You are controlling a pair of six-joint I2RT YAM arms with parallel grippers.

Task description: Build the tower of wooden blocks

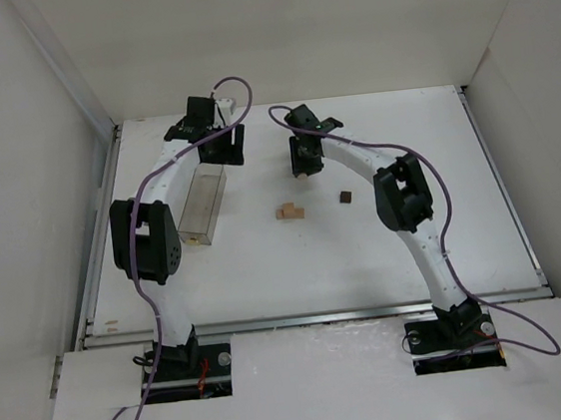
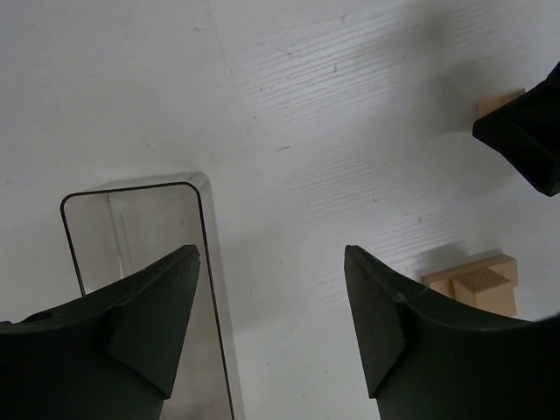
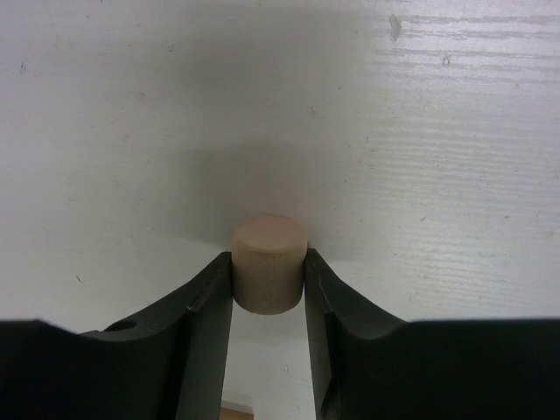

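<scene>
My right gripper [image 1: 302, 168] is shut on a small pale wooden cylinder [image 3: 269, 262] and holds it upright just above the white table, at the back middle. A cluster of pale tan blocks [image 1: 290, 211] lies on the table nearer than it, and also shows in the left wrist view [image 2: 477, 284]. A small dark brown cube [image 1: 344, 197] sits to the right of the cluster. My left gripper [image 1: 222, 146] is open and empty [image 2: 271, 254], hovering by the far end of the clear plastic box [image 1: 203, 206].
The clear rectangular box [image 2: 131, 236] lies lengthwise on the left of the table [image 1: 415, 246], under my left finger. White walls enclose the table on three sides. The right gripper's black tip [image 2: 525, 131] shows in the left wrist view.
</scene>
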